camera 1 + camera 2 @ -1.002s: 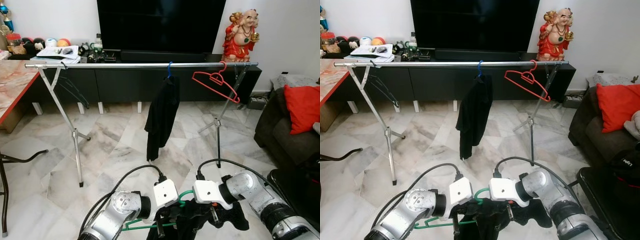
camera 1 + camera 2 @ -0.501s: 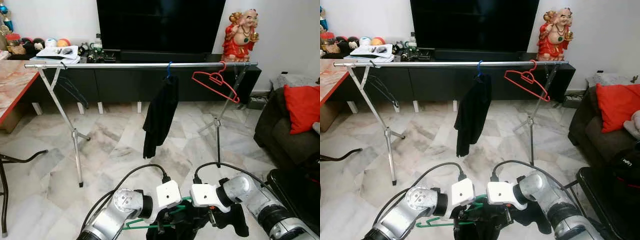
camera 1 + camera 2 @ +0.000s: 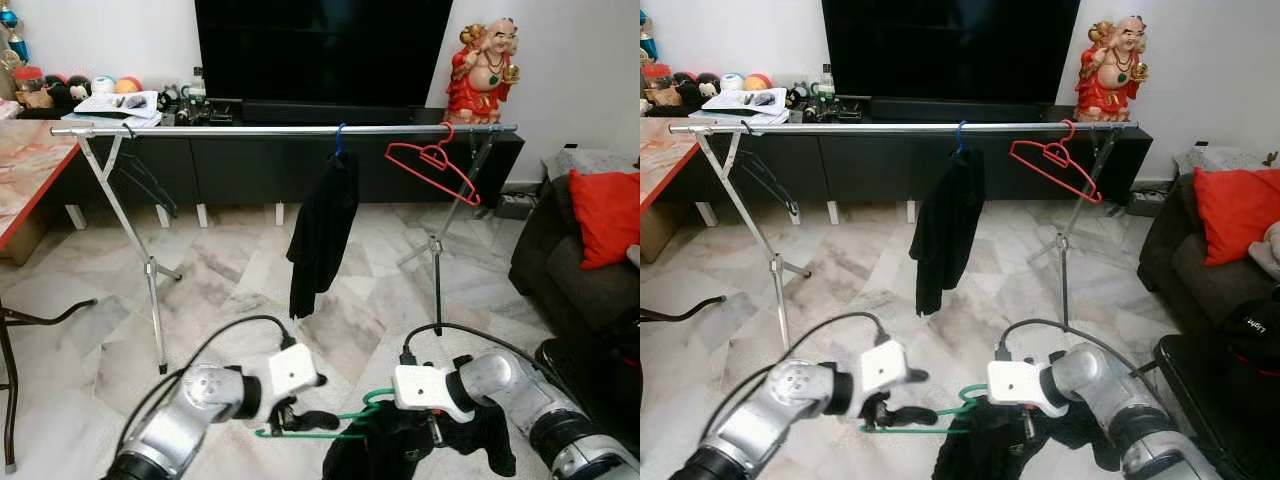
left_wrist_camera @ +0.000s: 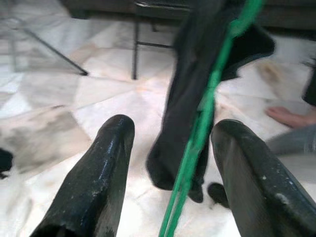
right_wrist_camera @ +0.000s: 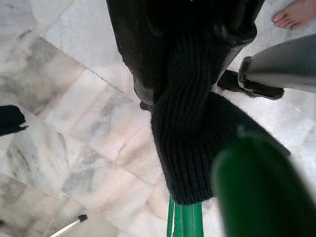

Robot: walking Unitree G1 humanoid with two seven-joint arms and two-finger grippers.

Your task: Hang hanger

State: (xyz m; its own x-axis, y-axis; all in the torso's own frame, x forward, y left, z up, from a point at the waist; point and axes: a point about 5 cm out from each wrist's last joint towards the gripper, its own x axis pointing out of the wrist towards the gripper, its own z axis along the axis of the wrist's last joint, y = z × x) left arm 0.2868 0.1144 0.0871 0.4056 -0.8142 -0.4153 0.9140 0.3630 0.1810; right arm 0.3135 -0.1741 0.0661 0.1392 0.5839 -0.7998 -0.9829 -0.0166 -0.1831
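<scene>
Silver metal makes up the clothes rack (image 3: 250,130), which stands across the room on the marble floor (image 3: 220,270). A black garment (image 3: 322,235) hangs from the rail on a blue hook, and a red hanger (image 3: 432,165) hangs tilted just beside it on the right. Low down, the left gripper (image 3: 283,416) has its two black fingers (image 4: 98,173) spread apart, one on each side of the green hanger (image 3: 320,430), not squeezing it. The green hanger lies between the two arms and carries dark knitted clothing (image 3: 400,450). The right gripper (image 3: 432,432) pinches that dark cloth at the hanger's hook end. A bare foot (image 5: 296,12) of a person stands on the floor nearby. A red cushion (image 3: 605,215) sits on the sofa at the far right.
</scene>
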